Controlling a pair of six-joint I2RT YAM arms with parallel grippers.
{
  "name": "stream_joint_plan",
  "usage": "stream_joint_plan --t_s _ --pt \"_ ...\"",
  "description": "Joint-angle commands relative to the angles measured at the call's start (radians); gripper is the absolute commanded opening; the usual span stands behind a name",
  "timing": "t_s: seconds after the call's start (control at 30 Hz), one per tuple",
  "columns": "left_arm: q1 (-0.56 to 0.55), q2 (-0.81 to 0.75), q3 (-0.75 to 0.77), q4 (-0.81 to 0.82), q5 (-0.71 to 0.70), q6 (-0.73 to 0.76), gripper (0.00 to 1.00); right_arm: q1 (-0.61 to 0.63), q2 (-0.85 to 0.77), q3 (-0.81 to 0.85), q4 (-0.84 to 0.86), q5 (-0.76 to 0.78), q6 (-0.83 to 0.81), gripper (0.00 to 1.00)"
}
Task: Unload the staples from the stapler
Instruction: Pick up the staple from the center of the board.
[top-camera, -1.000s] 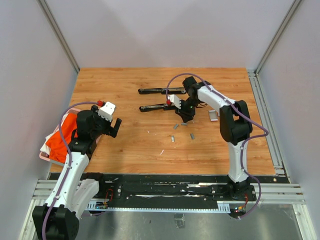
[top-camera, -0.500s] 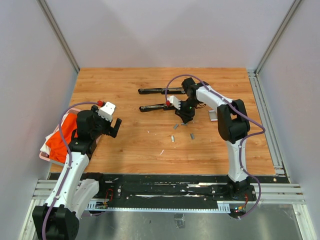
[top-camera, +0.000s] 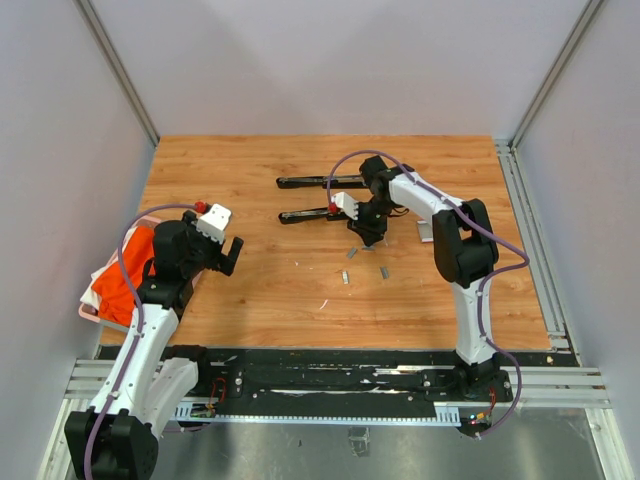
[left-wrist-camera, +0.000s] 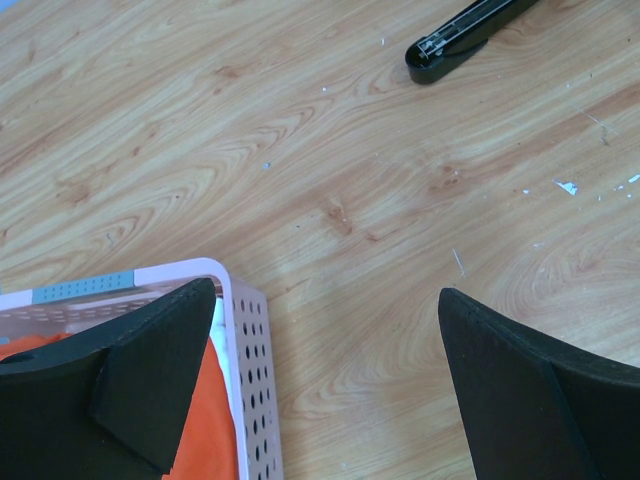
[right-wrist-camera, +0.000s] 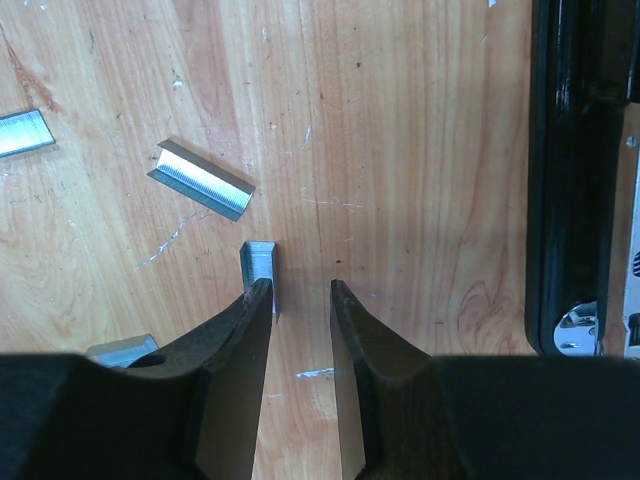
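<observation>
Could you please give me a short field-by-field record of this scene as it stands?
table: wooden
stapler: black, swung open into two long bars
staples: several short silvery strips lying loose on the wood near the stapler
right gripper: low over the table, jaws narrowly apart with nothing between them; a small strip lies at one fingertip
left gripper: wide open, empty, at the corner of a pink basket holding orange cloth

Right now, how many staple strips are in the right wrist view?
4 strips: one at the left edge, one beside it, one by the right gripper, one lower left. Others may be hidden.
</observation>
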Motion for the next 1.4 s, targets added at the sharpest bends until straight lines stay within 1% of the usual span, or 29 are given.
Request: stream_joint_plan --t_s 0.0,0.3,0.4,0.67,0.8,1.03,1.37 --pt "0.006 -0.002 -0.011 0.018 0.005 0.005 0.98 0.018 0.010 -0.014 -0.012 0.014 0.014 0.31" --pt "0.005 -0.001 -0.013 0.020 0.008 0.004 0.98 0.019 -0.012 -0.033 -0.012 0.009 0.009 0.31" --pt "0.005 -0.002 -0.013 0.020 0.007 0.004 0.98 0.020 0.001 -0.030 -0.012 0.023 0.020 0.29" --pt "0.006 0.001 -0.012 0.021 0.008 0.004 0.98 0.020 0.019 -0.021 -0.014 0.031 0.023 0.12" --pt "0.005 0.006 -0.012 0.021 0.009 0.005 0.98 0.020 0.019 -0.015 -0.017 0.025 0.023 0.01" --pt "0.006 0.007 -0.014 0.023 0.009 0.007 0.98 0.020 0.010 0.001 -0.045 0.007 0.011 0.00" --pt "0.005 0.010 -0.014 0.023 0.010 0.007 0.98 0.007 -0.056 -0.003 -0.055 -0.003 -0.019 0.01"
